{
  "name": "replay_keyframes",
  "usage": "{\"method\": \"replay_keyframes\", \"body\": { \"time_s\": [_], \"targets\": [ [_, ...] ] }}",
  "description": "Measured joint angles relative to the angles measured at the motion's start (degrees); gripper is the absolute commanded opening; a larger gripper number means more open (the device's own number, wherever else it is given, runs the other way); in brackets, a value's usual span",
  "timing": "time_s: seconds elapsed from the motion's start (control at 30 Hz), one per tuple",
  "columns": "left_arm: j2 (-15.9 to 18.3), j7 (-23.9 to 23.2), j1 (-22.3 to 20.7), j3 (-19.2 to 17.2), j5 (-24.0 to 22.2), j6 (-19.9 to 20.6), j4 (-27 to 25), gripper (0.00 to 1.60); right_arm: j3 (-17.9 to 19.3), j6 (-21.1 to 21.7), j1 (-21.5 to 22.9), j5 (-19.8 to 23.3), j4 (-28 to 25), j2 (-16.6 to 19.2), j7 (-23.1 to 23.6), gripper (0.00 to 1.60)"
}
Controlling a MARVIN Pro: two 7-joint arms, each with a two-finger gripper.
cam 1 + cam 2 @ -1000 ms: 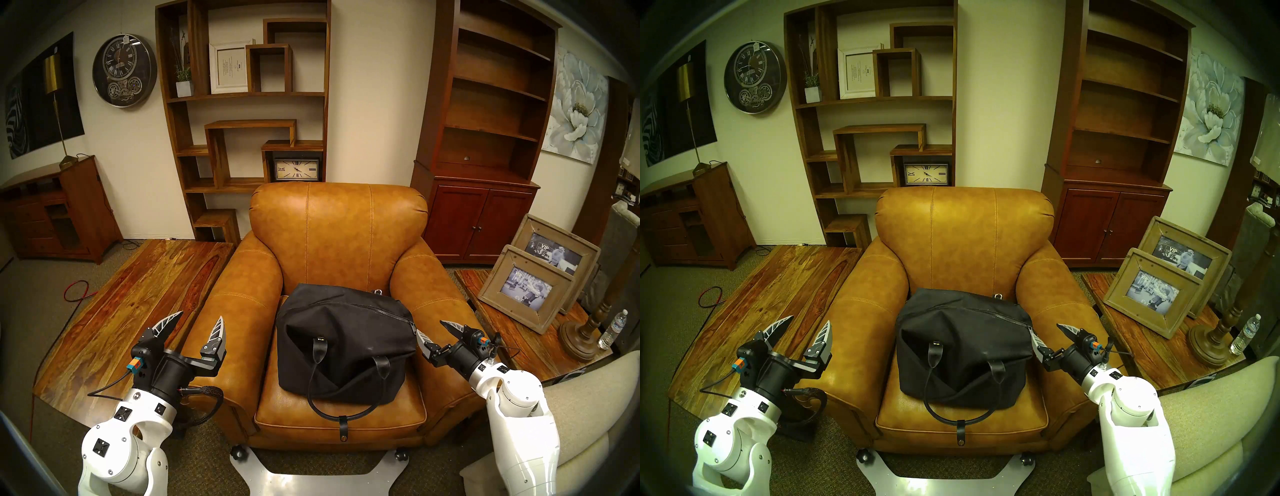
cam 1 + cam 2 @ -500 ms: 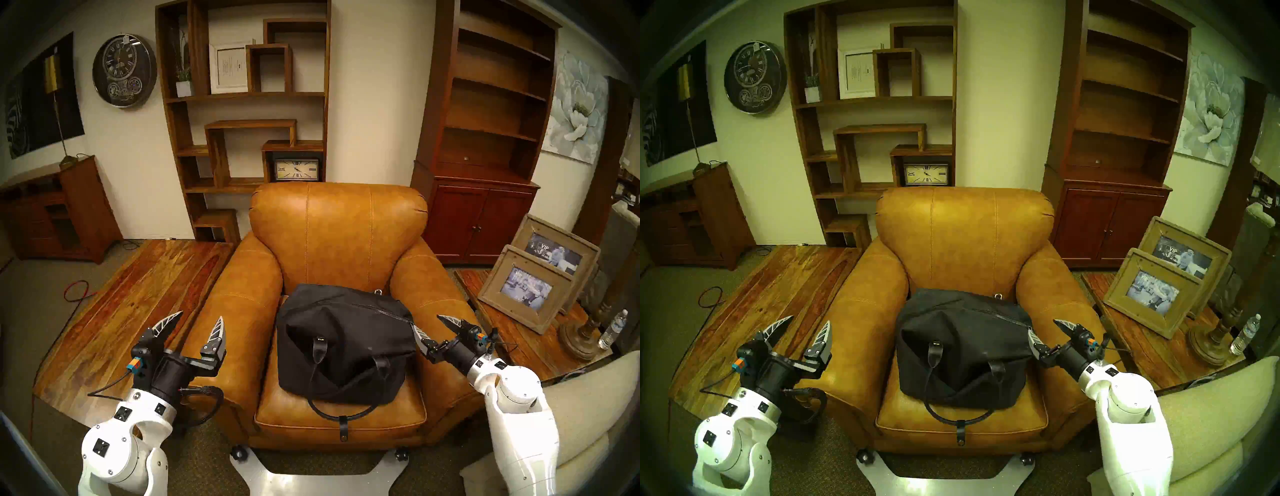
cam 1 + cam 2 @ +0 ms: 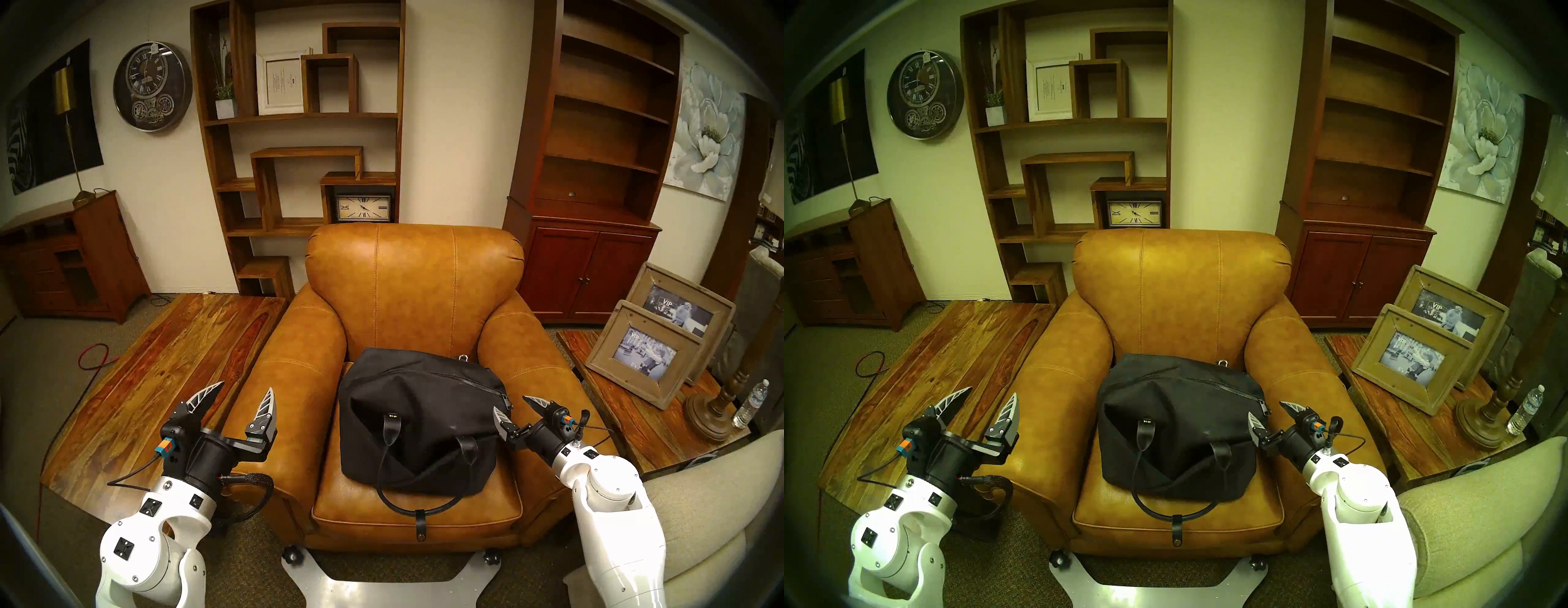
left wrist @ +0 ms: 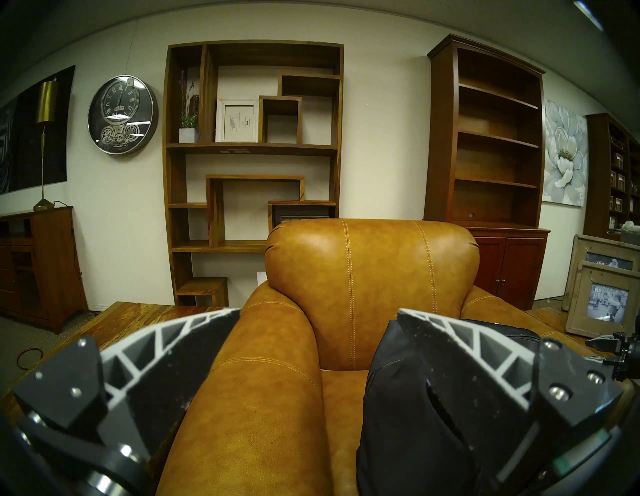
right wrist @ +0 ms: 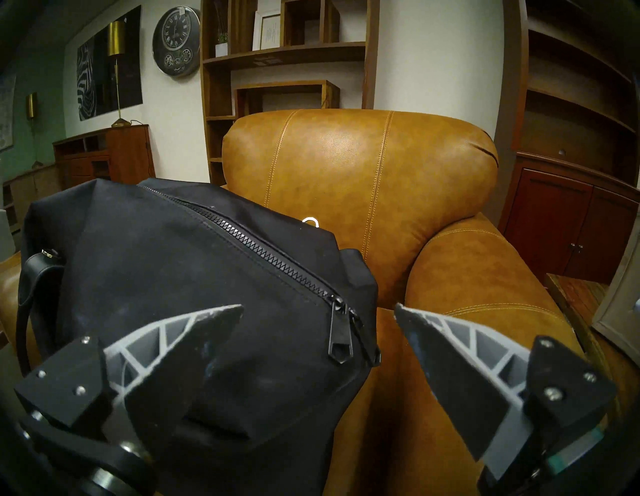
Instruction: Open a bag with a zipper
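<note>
The black canvas bag (image 3: pixel 420 424) sits on the seat of a tan leather armchair (image 3: pixel 415 288), its loop handles (image 3: pixel 424 505) draped over the seat front. The zipper (image 3: pixel 471 382) runs closed along the top, with its black pull (image 5: pixel 339 332) hanging at the bag's right end. My right gripper (image 3: pixel 509 403) is open and empty at that end, its fingers either side of the pull in the right wrist view (image 5: pixel 319 306) and not touching it. My left gripper (image 3: pixel 245 387) is open and empty over the chair's left armrest, apart from the bag (image 4: pixel 398 398).
Low wooden tables flank the chair; the right one (image 3: pixel 628 424) carries picture frames (image 3: pixel 645 356), a lamp base (image 3: pixel 712 407) and a water bottle (image 3: pixel 751 403). A beige sofa arm (image 3: pixel 721 488) lies by my right arm. Bookshelves stand behind.
My right gripper has moved left and slightly nearer, closing in on the bag's right end and the zipper pull. The left arm and the bag have not moved.
</note>
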Motion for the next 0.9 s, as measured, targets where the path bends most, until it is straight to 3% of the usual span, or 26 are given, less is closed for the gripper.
{"method": "replay_keyframes", "body": {
  "time_s": [0.47, 0.9],
  "targets": [
    [0.0, 0.0, 0.0, 0.0, 0.0, 0.0, 0.0, 1.6, 2.2, 0.3, -2.3, 2.5, 0.1, -1.7, -0.2, 1.6],
    [0.0, 0.0, 0.0, 0.0, 0.0, 0.0, 0.0, 1.6, 1.1, -0.2, 2.0, 2.8, 6.5, -1.3, 1.4, 1.6]
  ]
}}
